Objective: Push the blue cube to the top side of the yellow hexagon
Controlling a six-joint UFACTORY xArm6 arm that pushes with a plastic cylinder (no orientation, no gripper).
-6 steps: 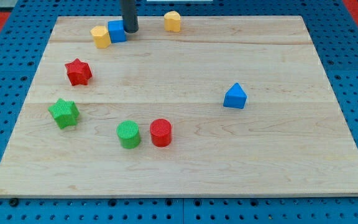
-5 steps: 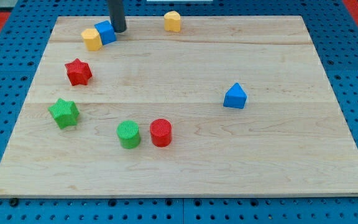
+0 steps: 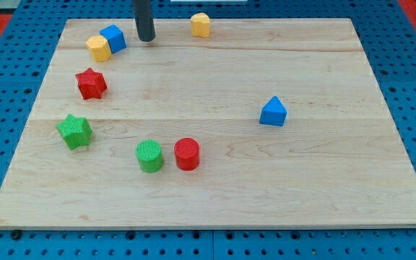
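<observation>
No readable text, labels, brands, numbers or signs on board or blocks.

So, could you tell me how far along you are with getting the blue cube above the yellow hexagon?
Partly done: the blue cube touches the yellow hexagon near the board's top-left corner, sitting to its upper right. In hand: my tip stands just to the view's right of the cube, not touching it. Left: nudging the cube further to the view's left until it sits squarely above the hexagon.
</observation>
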